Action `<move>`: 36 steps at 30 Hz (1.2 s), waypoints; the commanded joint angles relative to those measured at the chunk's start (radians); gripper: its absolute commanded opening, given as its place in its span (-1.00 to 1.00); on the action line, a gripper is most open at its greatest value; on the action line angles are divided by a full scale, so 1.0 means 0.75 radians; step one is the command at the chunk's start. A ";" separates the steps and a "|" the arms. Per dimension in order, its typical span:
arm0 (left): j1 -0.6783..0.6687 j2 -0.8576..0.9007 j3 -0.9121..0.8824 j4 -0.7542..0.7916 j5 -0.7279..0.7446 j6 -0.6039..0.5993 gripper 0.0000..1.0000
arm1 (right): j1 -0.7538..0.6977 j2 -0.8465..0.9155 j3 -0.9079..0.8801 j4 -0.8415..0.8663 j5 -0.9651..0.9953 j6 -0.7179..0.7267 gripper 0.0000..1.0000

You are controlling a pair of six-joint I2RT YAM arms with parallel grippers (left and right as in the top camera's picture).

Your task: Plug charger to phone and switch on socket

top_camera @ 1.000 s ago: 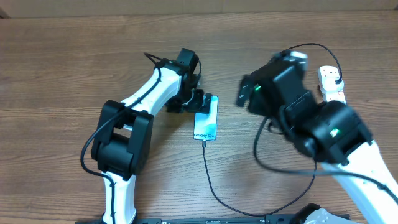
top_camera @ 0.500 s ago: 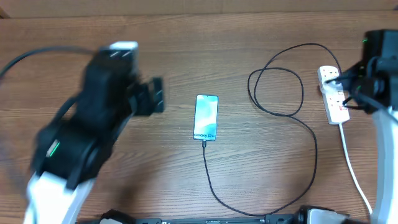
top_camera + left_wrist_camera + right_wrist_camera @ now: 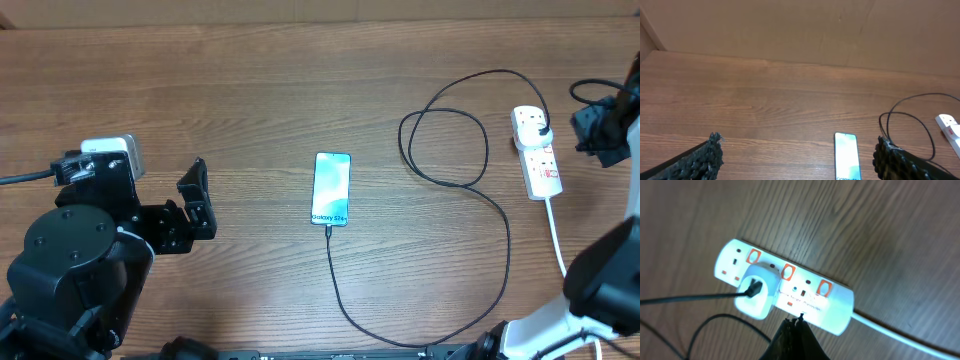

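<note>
The left gripper (image 3: 199, 203) was near the front left corner of the table (image 3: 250, 80). Its two fingers were spread wide, with nothing between them. It pointed across the table at the phone (image 3: 331, 189).

The right gripper (image 3: 597, 135) was at the right edge, near the socket (image 3: 537, 150). In the right wrist view its fingers (image 3: 792, 339) came together to a point and held nothing. The point was well above the table, clear of the socket.

The socket had three red switches (image 3: 787, 271) in a row. A white plug (image 3: 757, 294) sat in it. The black charger (image 3: 329, 255) ran from that plug, made a big loop, swung toward the front edge, and met the near end of the phone. The phone lay flat in the middle of the table with its screen lit up. A white cord (image 3: 553, 230) ran from the socket toward the front edge.
</note>
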 commanded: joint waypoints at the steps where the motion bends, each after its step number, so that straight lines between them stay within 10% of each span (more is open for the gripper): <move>1: 0.000 0.002 -0.014 -0.003 -0.023 -0.013 1.00 | -0.003 0.108 -0.001 0.011 -0.045 -0.076 -0.92; 16: 0.361 -0.280 -0.026 -0.003 -0.023 -0.013 0.99 | -0.002 0.310 -0.001 0.128 -0.121 -0.075 -0.92; 36: 0.369 -0.493 -0.026 -0.005 -0.023 -0.013 1.00 | 0.021 0.405 -0.001 0.222 -0.264 -0.091 -0.92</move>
